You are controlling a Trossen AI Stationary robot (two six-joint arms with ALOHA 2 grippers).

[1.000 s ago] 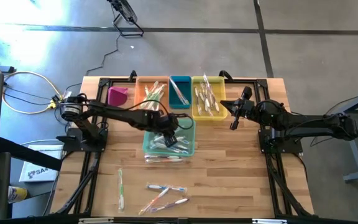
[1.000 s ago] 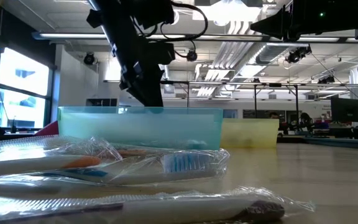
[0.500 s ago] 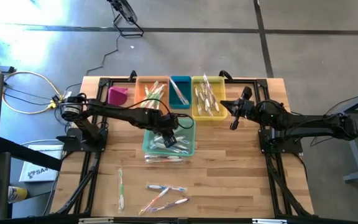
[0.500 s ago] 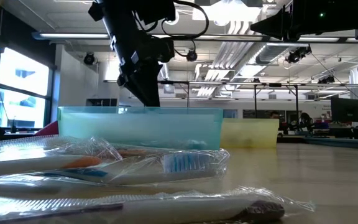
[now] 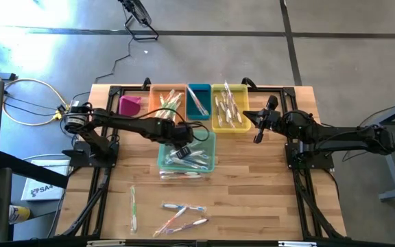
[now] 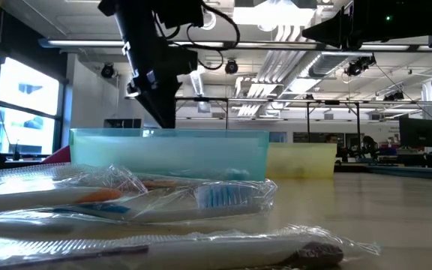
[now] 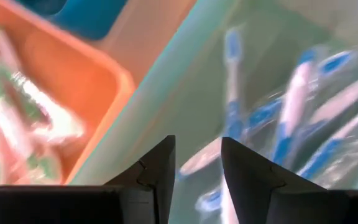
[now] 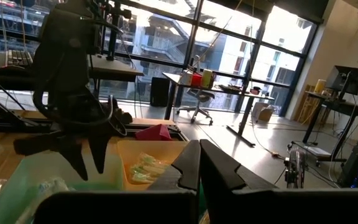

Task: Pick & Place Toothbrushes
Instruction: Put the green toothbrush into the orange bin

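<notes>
My left gripper [image 5: 184, 149] hangs open above the teal bin [image 5: 206, 162], fingers slanting down with nothing between them [image 7: 197, 148]. Several toothbrushes [image 7: 291, 118] with blue accents lie in that bin. More toothbrushes lie in the orange bin [image 5: 171, 101], the blue bin [image 5: 198, 101] and the yellow bin [image 5: 229, 108]. Loose wrapped toothbrushes rest flat on the table near its front edge [image 5: 182, 207] [image 5: 133, 206], and some lie against the teal bin's near wall [image 5: 180, 174]. My right gripper [image 5: 256, 137] waits shut beside the yellow bin, held level above the table.
A pink bin [image 5: 130, 105] stands at the far left of the bin row. Wrapped toothbrushes [image 6: 163, 199] lie close before the low camera. Bare wood shows on the table's right half [image 5: 266, 192]. Black frame rails run along both sides.
My left gripper has risen a little above the teal bin and drawn back toward the table's left edge, its fingers tipping to a steeper slant. The toothbrushes in the bin lie as they did.
</notes>
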